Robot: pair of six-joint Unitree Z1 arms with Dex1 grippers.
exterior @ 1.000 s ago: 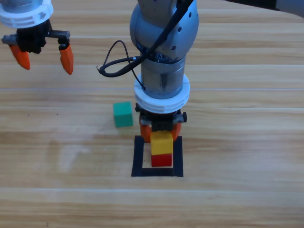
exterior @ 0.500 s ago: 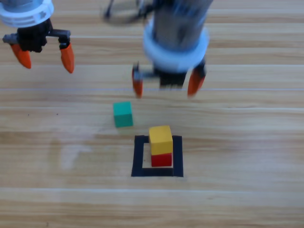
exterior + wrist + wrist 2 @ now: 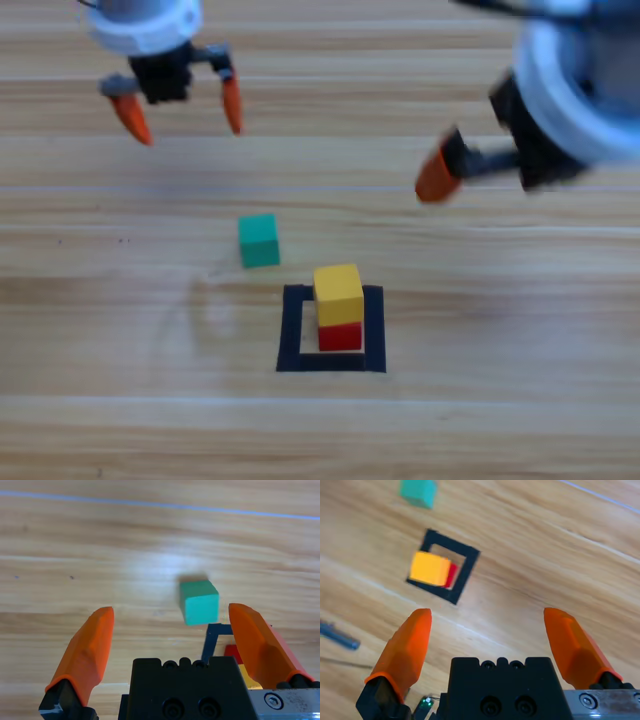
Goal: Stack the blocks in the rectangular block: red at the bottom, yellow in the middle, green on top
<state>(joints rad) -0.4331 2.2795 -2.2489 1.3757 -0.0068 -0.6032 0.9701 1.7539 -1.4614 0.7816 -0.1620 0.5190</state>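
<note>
three cubes on the wooden table, one of each colour. the yellow cube sits on the red cube, touching it and roughly square to it, both inside the black tape rectangle; one such outline only. the teal-green cube lies on bare wood just outside the outline, near its upper left corner in the high view, apart from the tape. two tiers stand, so by my reading the green step is the one in hand, not yet begun: nothing grips the green cube. left gripper hangs toward the top left of the high view, jaws spread wide and empty; its wrist view shows the green cube ahead, between the lines of the two jaws but nearer the right one, with a corner of the tape and the stack just beyond. right gripper is high at the right edge, well apart from the stack, jaws wide apart, holding nothing; its wrist view looks down on the stack from a distance. next move, as i judge it: left gripper to descend over the green cube, centre it, close, lift, then set it squarely on the yellow. risk: a nudge to the two-cube stack on approach.
</note>
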